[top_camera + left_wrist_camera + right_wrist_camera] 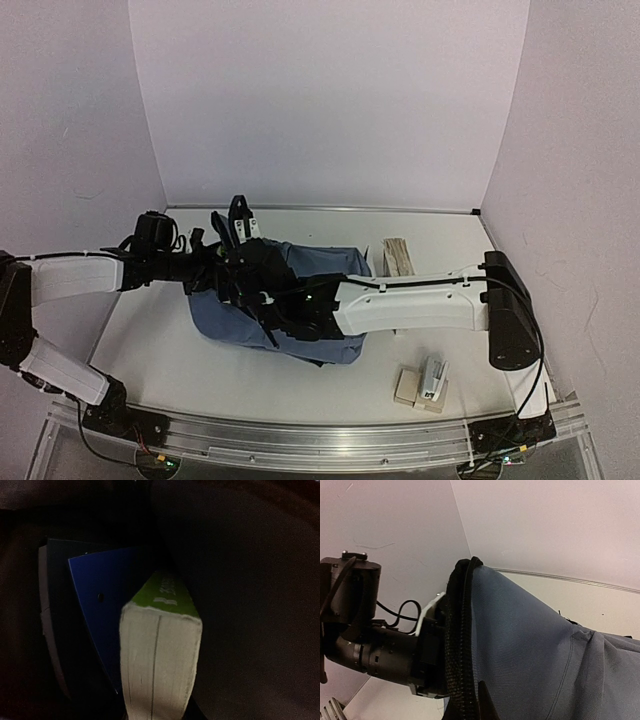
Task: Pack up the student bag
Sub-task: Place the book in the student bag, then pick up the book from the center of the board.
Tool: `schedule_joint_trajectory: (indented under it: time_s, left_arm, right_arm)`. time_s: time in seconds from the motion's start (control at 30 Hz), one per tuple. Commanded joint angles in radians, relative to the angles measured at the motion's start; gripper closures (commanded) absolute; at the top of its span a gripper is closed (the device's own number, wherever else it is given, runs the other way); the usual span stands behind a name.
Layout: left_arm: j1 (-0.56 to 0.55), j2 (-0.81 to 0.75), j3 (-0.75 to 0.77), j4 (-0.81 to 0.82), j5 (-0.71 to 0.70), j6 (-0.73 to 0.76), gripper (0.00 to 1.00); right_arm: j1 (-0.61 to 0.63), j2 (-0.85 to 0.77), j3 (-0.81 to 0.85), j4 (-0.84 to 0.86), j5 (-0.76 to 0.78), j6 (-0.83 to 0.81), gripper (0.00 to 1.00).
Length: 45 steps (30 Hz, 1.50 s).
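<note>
The student bag (340, 272) lies in the middle of the worktop (180, 370), its open mouth turned toward the left edge. The right arm (410, 305) reaches across it from the right, and the right fingers (258, 300) are pinched tight on the bag's dark zippered rim (462, 630), which stands raised. The left arm (75, 277) goes into that mouth. Its fingers are lost in the dark inside, so I cannot tell whether they grip anything. Inside, a thick green-covered book (160, 655) lies close to that arm's camera, beside a blue folder (107, 605) and a darker one. A tan bundle (399, 256) lies near the far right corner, and small pale blocks (422, 385) near the front right.
</note>
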Motion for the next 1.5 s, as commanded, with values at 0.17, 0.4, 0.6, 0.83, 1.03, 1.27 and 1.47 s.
schedule_joint_trajectory:
  time_s: [0.17, 0.4, 0.6, 0.83, 1.03, 1.27, 1.47]
  left_arm:
    - [-0.146, 0.147, 0.104, 0.177, -0.136, 0.038, 1.00]
    - [-0.160, 0.189, 0.111, 0.174, -0.190, 0.069, 0.95]
    - [-0.160, 0.089, 0.113, 0.053, -0.250, 0.159, 0.63]
    - [-0.104, -0.199, 0.026, -0.235, -0.492, 0.167, 0.35]
    - [0.033, -0.509, -0.007, -0.461, -0.541, 0.161, 0.16]
    - [0.045, -0.576, 0.127, -0.669, -0.604, 0.234, 0.02]
    - [0.046, -0.525, 0.175, -0.625, -0.533, 0.266, 0.00]
  right_arm:
    - [0.017, 0.005, 0.060, 0.073, -0.011, -0.007, 1.00]
    - [0.017, 0.002, 0.046, 0.072, 0.011, -0.011, 1.00]
    - [0.016, -0.008, 0.028, 0.072, 0.017, -0.018, 0.86]
    - [0.017, -0.047, -0.018, 0.072, 0.006, -0.022, 0.52]
    - [0.017, -0.178, -0.166, 0.071, -0.009, -0.046, 0.22]
    - [0.007, -0.433, -0.408, -0.032, 0.187, -0.137, 0.02]
    - [-0.111, -0.570, -0.478, -0.336, 0.175, -0.025, 0.02]
